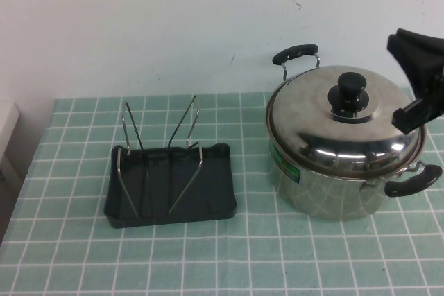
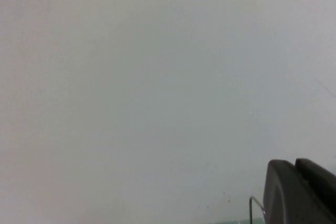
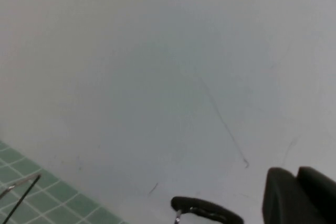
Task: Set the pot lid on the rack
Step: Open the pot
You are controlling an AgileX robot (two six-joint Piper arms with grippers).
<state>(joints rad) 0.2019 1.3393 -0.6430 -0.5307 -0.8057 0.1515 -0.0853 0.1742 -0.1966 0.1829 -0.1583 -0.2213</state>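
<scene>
In the high view the pot lid point(image 1: 343, 119) sat on the steel pot point(image 1: 333, 188) in the right half of the frame, its black knob point(image 1: 349, 91) pointing up at the centre. The pot stood on the green checked cloth point(image 1: 69, 254), with one black handle point(image 1: 295, 53) at the upper side and another handle point(image 1: 415, 180) at the lower right. The rack point(image 1: 170, 181) stood in the lower left-centre of the frame, well apart from the pot, with its wire loops point(image 1: 159, 136) upright and nothing in them. The right gripper point(image 1: 416, 77) was at the right edge of the frame, near the upper right side of the lid; I could not tell whether it touched the lid, and it held nothing, but whether its claw was clenched or released I cannot tell. The left gripper point(image 2: 299, 192) showed only in the left wrist view, as a dark shape in the lower right corner before the pale wall point(image 2: 157, 77); its claw was clenched on nothing.
</scene>
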